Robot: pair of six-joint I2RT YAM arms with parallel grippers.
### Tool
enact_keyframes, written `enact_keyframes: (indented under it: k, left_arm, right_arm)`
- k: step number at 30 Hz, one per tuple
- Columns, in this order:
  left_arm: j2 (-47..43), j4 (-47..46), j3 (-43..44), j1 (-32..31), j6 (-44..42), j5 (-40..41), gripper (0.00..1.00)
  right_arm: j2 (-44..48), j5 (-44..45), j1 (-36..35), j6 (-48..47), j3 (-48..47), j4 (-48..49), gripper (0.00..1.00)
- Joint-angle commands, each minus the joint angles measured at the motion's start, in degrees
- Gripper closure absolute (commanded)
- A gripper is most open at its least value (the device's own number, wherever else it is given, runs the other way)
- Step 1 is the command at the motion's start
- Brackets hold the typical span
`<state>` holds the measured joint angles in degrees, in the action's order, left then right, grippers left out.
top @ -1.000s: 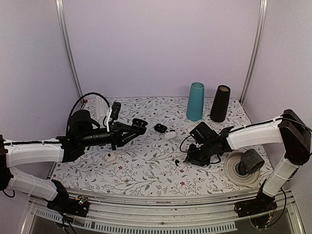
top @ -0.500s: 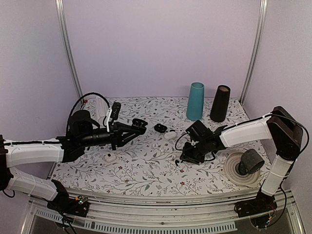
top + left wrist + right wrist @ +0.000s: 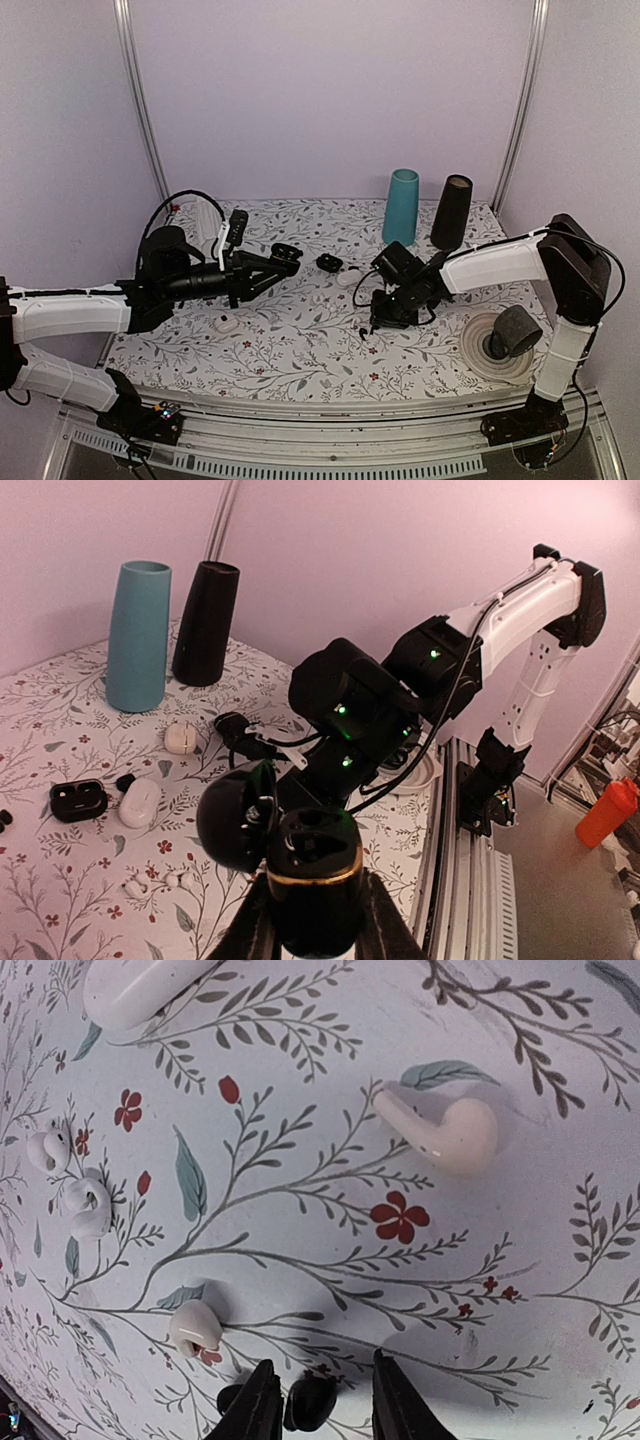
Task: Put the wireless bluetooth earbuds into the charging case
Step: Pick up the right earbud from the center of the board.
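Over at roughly 4 o'clock from the middle of the table (image 3: 300,352), the right gripper (image 3: 374,322) is down at the cloth with its fingers spread, one on each side of a black earbud (image 3: 308,1401). From its wrist cam the bud lies flat on the flowery cloth between the two tips. There's a sliver of gap on the right side, so it's straddled, not pinched.

Loose white earbuds are scattered around it. A stemmed one (image 3: 445,1131) lies at 1 o'clock from the black bud, another (image 3: 194,1326) sits close by at 10 o'clock, and a pair (image 3: 70,1180) lies farther out the same way. A white case (image 3: 348,278) lies shut at 11 o'clock from that gripper, with a shut black case (image 3: 328,263) just beyond it.

The left gripper (image 3: 318,935) is at about 10 o'clock from the table's middle, up off the cloth and well apart from the bud. It's clamped on the open case (image 3: 315,852), a black one with its lid (image 3: 237,816) swung off to the side and the wells facing up. I can't see anything in them.

Way back at 1 o'clock stand a teal cup (image 3: 401,207) and a black cup (image 3: 451,212), side by side and upright.
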<state>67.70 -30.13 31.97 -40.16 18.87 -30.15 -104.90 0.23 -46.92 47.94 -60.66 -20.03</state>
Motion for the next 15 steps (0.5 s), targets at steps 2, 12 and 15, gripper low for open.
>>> enact_keyframes:
  k: [2, 12, 15]
  left_arm:
    - [-0.29, -1.16, -0.25, 0.61, -0.33, 0.19, 1.0]
    - [-0.91, -1.07, -0.63, 0.61, -0.07, 0.25, 1.0]
    - [-0.9, -0.98, -0.61, 0.61, -0.06, 0.18, 1.0]
  right_arm:
    - [-2.66, 4.94, -2.35, -4.16, -4.78, -6.12, 0.69]
    - [-4.53, 5.74, -4.34, -3.18, -6.84, -7.25, 0.72]
    - [-5.46, 6.44, -4.65, -3.75, -7.95, -8.26, 0.73]
